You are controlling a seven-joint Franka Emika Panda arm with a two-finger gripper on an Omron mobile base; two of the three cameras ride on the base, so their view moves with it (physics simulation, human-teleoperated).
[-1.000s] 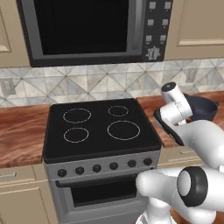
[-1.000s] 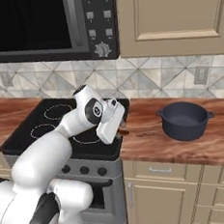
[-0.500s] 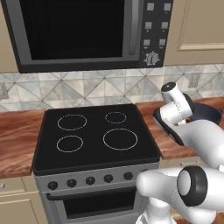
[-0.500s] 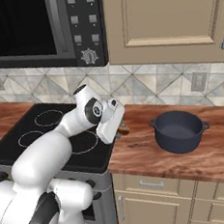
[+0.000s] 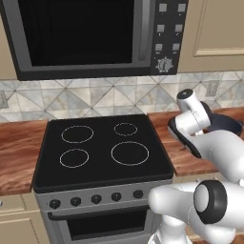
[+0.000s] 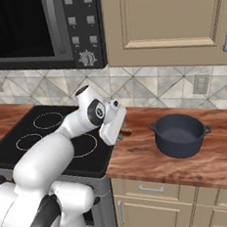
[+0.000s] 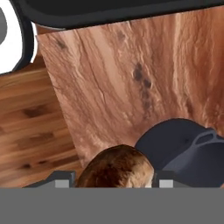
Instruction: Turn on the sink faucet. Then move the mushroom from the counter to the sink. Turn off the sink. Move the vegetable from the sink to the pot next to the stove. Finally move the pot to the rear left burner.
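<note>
A brown mushroom (image 7: pixel 117 168) sits between my gripper's (image 7: pixel 113 181) two fingertips in the hand view, and the gripper is shut on it. In the right base view the gripper (image 6: pixel 121 134) hangs low over the wooden counter (image 6: pixel 154 156), just right of the stove (image 6: pixel 20 149), with a bit of the mushroom (image 6: pixel 125 132) showing under it. The dark pot (image 6: pixel 180 134) stands upright on the counter to the right of the gripper, apart from it. The pot (image 7: pixel 183 144) lies at the lower right of the hand view. The pot (image 5: pixel 221 123) is partly hidden behind my arm. The rear left burner (image 5: pixel 77 134) is bare.
A microwave (image 5: pixel 95 38) hangs above the stove (image 5: pixel 102 147). Wall cabinets (image 6: pixel 165 22) are mounted over the counter right of it. A tiled backsplash (image 6: pixel 147 85) with an outlet (image 6: pixel 200 84) runs behind. Wooden counter (image 5: pixel 19 152) also lies left of the stove.
The whole picture has shifted a little in both base views, so the base has moved. The arm keeps its pose with the mushroom still in the gripper.
</note>
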